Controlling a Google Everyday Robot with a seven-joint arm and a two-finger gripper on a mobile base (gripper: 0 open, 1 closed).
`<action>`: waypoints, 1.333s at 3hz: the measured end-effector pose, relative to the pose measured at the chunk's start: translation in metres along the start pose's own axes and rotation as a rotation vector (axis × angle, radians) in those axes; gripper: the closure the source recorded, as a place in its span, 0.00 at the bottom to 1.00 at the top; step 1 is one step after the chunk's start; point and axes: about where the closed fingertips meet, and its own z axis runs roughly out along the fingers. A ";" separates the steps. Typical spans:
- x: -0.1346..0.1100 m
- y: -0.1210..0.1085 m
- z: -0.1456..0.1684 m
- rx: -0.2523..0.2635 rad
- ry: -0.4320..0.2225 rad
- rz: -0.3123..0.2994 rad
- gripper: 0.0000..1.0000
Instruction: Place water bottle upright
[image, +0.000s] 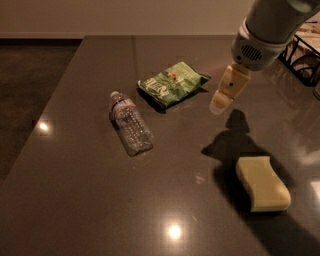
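The water bottle (131, 124) lies on its side on the dark table (75, 190), cap pointing away, near a green snack bag (172, 83). The gripper (219, 106) hangs right of the bag (spread or pressed together, I cannot tell), beyond a yellow sponge (262, 183).

gripper (220, 105) just right of the green bag (172, 83), its arm (272, 27) cropped at the top edge

A dark, glossy table (85, 200) fills most of the frame. A water bottle (130, 124) lies on its side left of centre, a green snack bag (172, 83) just above it, and a yellow sponge (262, 184) at lower right. The gripper (220, 105) hangs over the table at upper right.
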 end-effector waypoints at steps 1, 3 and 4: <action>-0.037 0.011 0.016 -0.002 -0.023 0.114 0.00; -0.070 0.027 0.025 0.014 -0.029 0.313 0.00; -0.070 0.027 0.025 0.014 -0.029 0.315 0.00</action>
